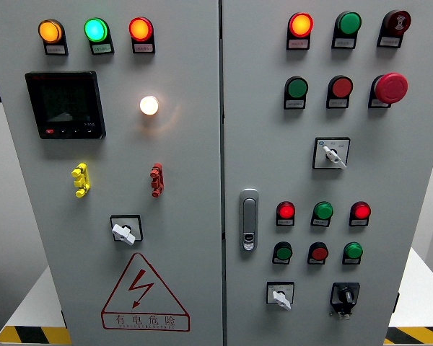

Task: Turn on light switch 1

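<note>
No hand on screen, grip impossible to call | white bulb (149,105) glowing right of black display (65,104) | rotary switch (124,231) below display

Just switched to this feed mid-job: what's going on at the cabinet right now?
Nothing is being handled: neither hand of the robot is in view. The head camera faces a grey control cabinet with two doors. On the left door the amber, green and red indicator lamps glow, and a white lamp shines below them. The rotary switch on that door is untouched, its knob slanting from upper left to lower right.
</note>
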